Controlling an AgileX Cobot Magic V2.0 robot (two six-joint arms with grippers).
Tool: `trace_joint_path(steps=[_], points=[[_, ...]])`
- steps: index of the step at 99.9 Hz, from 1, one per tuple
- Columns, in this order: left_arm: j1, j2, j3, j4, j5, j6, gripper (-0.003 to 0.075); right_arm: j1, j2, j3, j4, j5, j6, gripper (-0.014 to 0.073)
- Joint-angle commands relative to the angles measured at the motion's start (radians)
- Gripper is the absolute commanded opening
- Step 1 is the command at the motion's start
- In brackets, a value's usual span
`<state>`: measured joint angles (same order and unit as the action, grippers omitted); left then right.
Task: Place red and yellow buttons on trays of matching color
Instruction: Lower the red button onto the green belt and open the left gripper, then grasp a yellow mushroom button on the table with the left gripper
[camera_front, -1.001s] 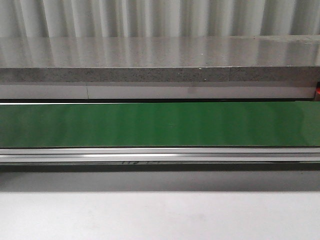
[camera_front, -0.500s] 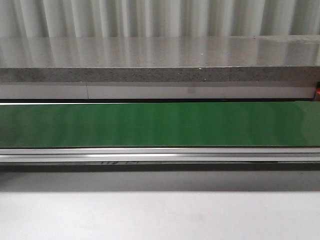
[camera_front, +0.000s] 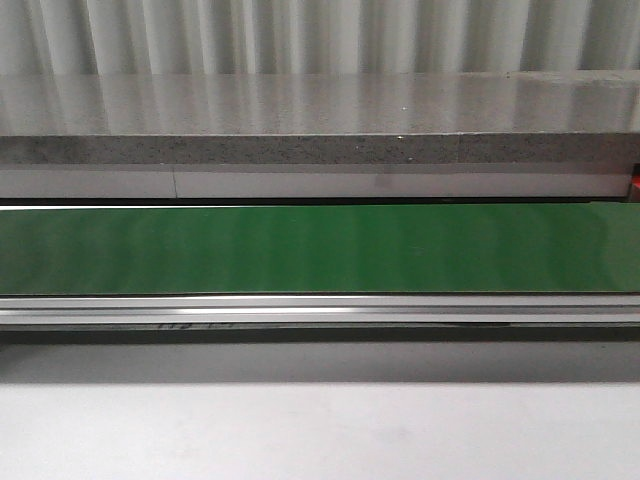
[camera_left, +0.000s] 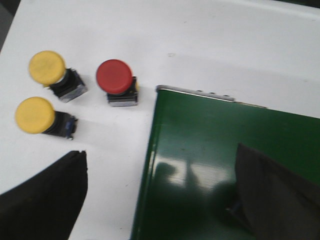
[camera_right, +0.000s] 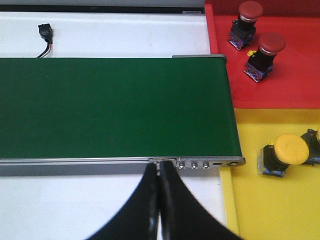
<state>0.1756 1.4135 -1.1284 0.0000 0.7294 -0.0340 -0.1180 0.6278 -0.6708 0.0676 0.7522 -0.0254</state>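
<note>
In the left wrist view a red button (camera_left: 116, 80) and two yellow buttons (camera_left: 49, 70) (camera_left: 36, 117) stand on the white table beside the end of the green conveyor belt (camera_left: 220, 165). My left gripper (camera_left: 160, 192) hangs open above the belt's edge with nothing between its fingers. In the right wrist view the red tray (camera_right: 280, 85) holds two red buttons (camera_right: 245, 20) (camera_right: 265, 55). The yellow tray (camera_right: 270, 210) holds a yellow button (camera_right: 282, 154) and part of another (camera_right: 314, 145). My right gripper (camera_right: 159, 172) is shut and empty over the belt's rail.
The front view shows only the bare green belt (camera_front: 320, 248), its metal rail (camera_front: 320, 310) and a grey ledge (camera_front: 320, 130) behind. A small black connector with wires (camera_right: 46, 34) lies on the table beyond the belt.
Faint marks on the rail below the belt have drifted to the left in the front view. Nothing else differs.
</note>
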Motion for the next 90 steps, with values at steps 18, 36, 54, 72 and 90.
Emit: trace_joint_path(steps=[18, 36, 54, 72, 90], points=[[0.144, 0.076, -0.033, 0.0, -0.036, -0.003, 0.0578, 0.002, -0.003, -0.026, 0.0, -0.058, -0.009, -0.0067], [0.198, 0.151, -0.037, 0.0, -0.089, -0.003, 0.0578, 0.002, -0.003, -0.026, 0.0, -0.058, -0.009, -0.0067], [0.225, 0.227, -0.066, -0.026, -0.089, -0.006, 0.0578, 0.002, -0.003, -0.026, 0.0, -0.058, -0.009, -0.0067], [0.225, 0.309, -0.125, -0.021, -0.095, -0.006, 0.0575, 0.002, -0.003, -0.026, 0.0, -0.058, -0.009, -0.0067], [0.23, 0.387, -0.207, 0.0, -0.075, -0.006, 0.0575, 0.002, -0.003, -0.026, 0.0, -0.058, -0.009, -0.0067]])
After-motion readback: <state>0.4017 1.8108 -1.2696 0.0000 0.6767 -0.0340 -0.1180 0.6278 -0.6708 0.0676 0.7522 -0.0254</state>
